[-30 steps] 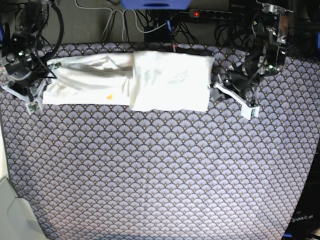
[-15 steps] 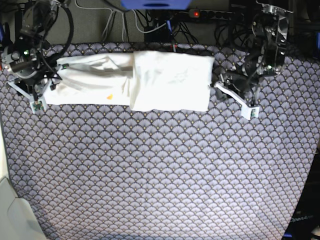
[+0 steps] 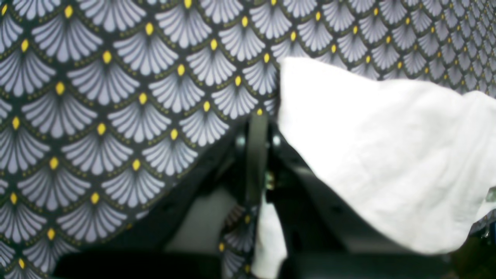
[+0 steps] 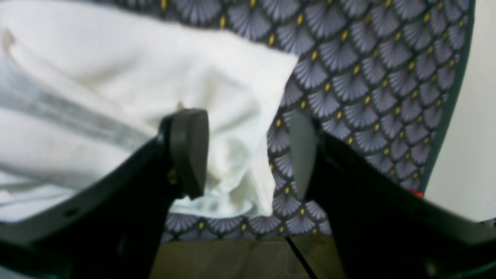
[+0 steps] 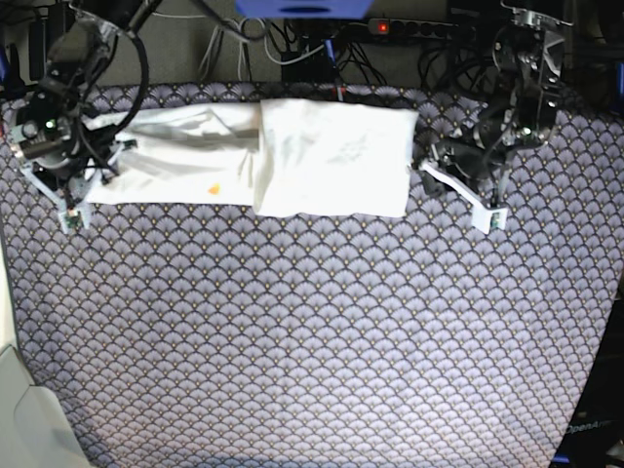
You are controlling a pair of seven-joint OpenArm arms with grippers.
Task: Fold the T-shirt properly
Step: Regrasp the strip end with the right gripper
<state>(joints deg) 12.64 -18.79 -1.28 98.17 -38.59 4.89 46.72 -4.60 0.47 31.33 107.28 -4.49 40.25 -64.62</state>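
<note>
Since a second ago the right gripper slid further over the T-shirt end, jaws spread wide; left gripper pinched closed beside its corner.

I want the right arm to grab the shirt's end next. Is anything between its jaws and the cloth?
Nothing visible. The right gripper hovers open well above the T-shirt, whose corner is not yet between the jaws, over the patterned tablecloth.
</note>
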